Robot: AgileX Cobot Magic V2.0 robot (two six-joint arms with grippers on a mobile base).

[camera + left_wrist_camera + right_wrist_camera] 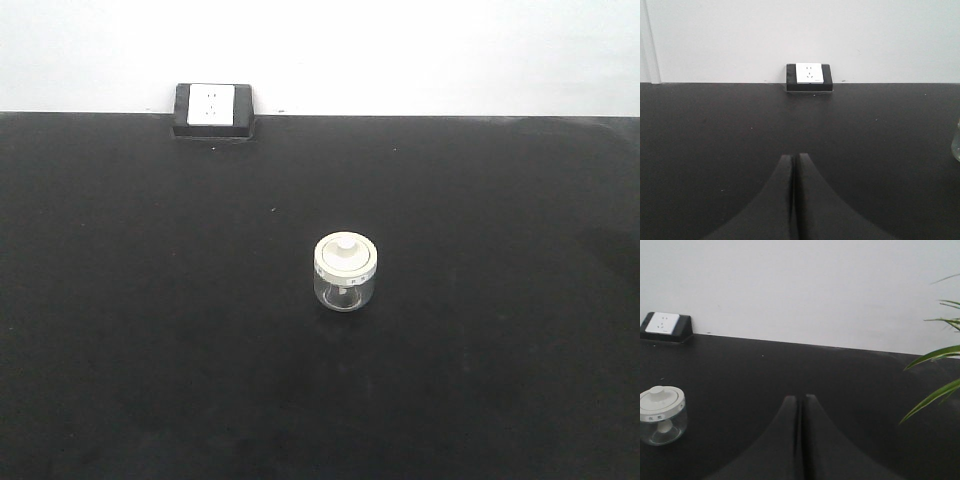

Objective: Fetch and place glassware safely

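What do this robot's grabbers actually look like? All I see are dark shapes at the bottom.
Only the fingers show. The left gripper and right gripper each have two matte black fingers, broad at the base and curving up to slim tips. No cables, markings or arm sections are in view.

From your left wrist view, the jar (956, 142) is cut by the right edge; only a sliver of clear glass shows, lid out of sight. Dark marks on the lid (661, 401) rim are too small to read in any view. Both claws, left claw (794, 159) and right claw (800, 399), run off the bottom edge. Plant leaves (935, 375) enter from the right edge, the pot unseen. The front view shows neither arm. Socket block (213, 109) holes read blurred.
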